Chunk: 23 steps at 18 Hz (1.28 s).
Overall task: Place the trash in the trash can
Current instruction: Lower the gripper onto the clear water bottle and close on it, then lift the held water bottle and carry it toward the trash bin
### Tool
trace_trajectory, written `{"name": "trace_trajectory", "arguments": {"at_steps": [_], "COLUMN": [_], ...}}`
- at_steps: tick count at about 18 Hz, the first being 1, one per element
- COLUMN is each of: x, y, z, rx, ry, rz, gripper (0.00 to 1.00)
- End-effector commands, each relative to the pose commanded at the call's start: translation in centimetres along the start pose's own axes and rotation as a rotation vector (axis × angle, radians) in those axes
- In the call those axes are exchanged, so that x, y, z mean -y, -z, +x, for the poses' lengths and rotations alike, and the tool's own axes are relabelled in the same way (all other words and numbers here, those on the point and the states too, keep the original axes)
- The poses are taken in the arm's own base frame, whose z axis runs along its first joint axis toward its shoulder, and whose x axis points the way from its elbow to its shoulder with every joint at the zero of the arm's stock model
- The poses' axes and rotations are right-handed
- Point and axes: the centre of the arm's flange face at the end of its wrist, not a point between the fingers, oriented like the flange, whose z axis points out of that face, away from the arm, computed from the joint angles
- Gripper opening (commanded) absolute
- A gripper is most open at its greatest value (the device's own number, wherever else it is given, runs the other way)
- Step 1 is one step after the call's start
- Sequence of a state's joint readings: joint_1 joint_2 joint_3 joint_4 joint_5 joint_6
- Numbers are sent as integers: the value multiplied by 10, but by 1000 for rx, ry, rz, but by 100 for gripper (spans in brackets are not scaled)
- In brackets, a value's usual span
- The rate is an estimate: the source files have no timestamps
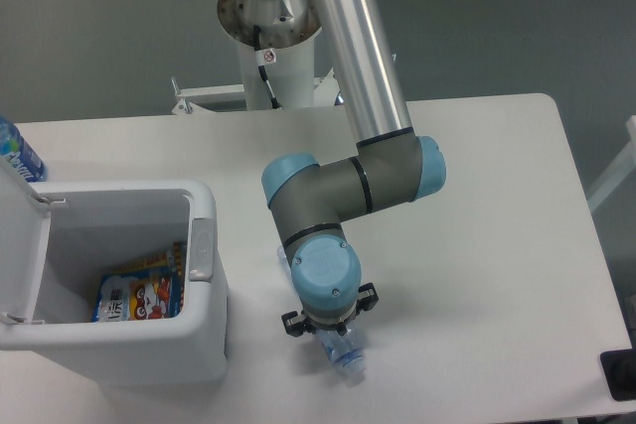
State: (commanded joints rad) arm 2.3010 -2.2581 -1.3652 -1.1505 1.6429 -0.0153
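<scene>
The white trash can (pixel 204 330) stands at the front left with its hinged lid (pixel 20 235) flipped open to the left and a grey latch tab (pixel 201 248) on its right rim. The blue snack wrapper (pixel 141 295) lies flat inside it. The crushed clear plastic bottle (pixel 345 356) lies on the table to the right of the can, partly under the arm's wrist. My gripper (pixel 328 335) points straight down over the bottle. Its fingers are partly hidden by the wrist, so I cannot tell whether they are closed on the bottle.
A blue-labelled bottle (pixel 14 151) stands at the far left edge behind the can's lid. The arm's base (pixel 270 42) is at the back of the white table (pixel 497 245). A dark object (pixel 621 374) sits at the front right corner.
</scene>
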Motion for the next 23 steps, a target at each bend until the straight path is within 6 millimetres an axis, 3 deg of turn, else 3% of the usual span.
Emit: {"name": "trace_trajectory", "arguments": {"at_steps": [5,13,18,23], "x": [-3,0,24,18], "y": [14,85,146,246], "z": [-2,-22,-77,-107], "rx": [-6,-40,-66,-179], "ry": [-6,11,88,108], "rz": [20,151,353,632], "gripper": [68,67,67,67]}}
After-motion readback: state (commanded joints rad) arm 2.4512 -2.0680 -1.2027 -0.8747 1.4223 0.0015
